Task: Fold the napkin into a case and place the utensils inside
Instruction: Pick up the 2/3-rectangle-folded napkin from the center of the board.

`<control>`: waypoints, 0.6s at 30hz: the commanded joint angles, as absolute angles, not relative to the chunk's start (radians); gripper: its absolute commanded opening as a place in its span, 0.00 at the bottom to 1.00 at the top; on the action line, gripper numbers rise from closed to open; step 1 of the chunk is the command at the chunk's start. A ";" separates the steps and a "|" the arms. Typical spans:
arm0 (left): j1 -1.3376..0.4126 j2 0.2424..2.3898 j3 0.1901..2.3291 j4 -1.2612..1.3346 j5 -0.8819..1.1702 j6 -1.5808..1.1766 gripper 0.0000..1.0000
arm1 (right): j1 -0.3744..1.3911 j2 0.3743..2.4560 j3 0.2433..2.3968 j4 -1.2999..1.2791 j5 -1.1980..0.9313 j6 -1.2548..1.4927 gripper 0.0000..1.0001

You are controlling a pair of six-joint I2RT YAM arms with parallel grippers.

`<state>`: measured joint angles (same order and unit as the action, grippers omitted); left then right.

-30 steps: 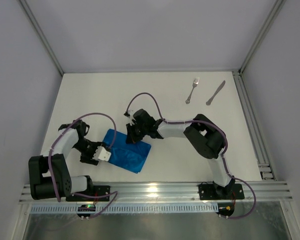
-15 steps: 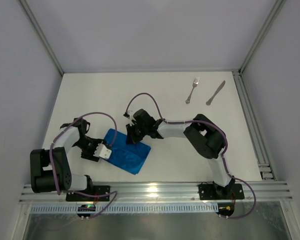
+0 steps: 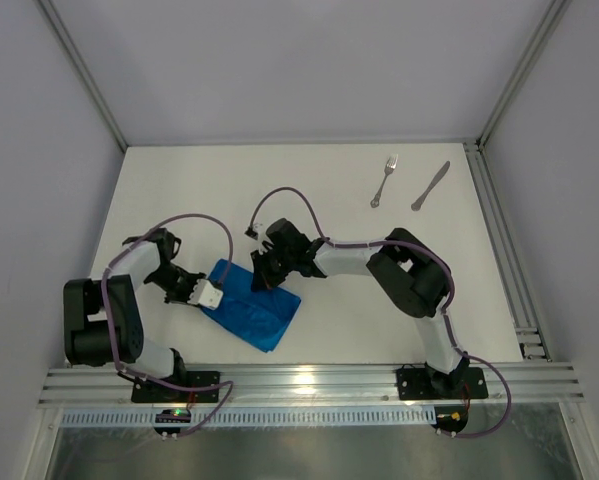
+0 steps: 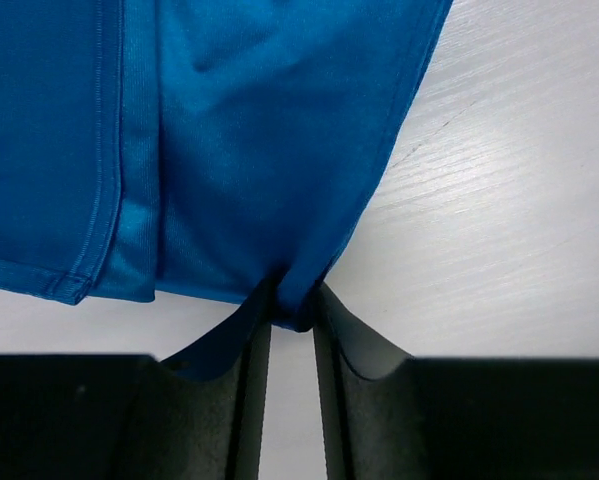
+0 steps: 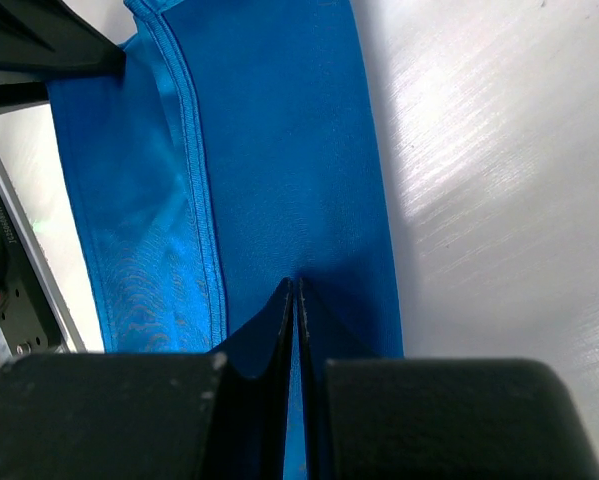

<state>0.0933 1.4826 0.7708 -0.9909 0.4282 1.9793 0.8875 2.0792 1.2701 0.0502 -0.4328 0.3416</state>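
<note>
The left pincer [image 4: 284, 318] pinches, and the right pincer [image 5: 295, 300] rests shut on, the folded napkin [image 3: 259, 315] between them on the table [image 3: 379, 300], with the fork [image 3: 383, 182] and knife [image 3: 430, 186] well beyond the right pincer, the nearer one.

We see a white table [image 3: 179, 190]. A blue napkin [image 3: 257, 312] lies near its front, a fork [image 3: 383, 182] and knife [image 3: 430, 187] far back.

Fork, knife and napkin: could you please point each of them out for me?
fork [image 3: 383, 182]: top external view, middle of its handle.
knife [image 3: 430, 186]: top external view, about where blade meets handle.
napkin [image 3: 256, 309]: top external view, bare middle of the folded cloth.
</note>
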 commanded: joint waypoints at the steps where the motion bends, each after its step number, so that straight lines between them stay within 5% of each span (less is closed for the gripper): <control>1: 0.084 1.545 0.758 -0.972 0.442 2.364 0.23 | 0.887 2.069 1.287 0.018 -0.443 0.316 0.07; 6: 0.084 1.525 0.772 -1.055 0.503 2.327 0.00 | 0.887 2.068 1.299 0.008 -0.448 0.302 0.07; 18: 0.086 1.585 0.948 -1.275 0.623 2.126 0.00 | 0.891 2.042 1.304 -0.037 -0.451 0.233 0.11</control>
<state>0.0872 1.5742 0.9165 -1.1912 0.5362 1.9869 0.8879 2.0766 1.2816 0.0132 -0.4530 0.2802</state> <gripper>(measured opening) 0.015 0.107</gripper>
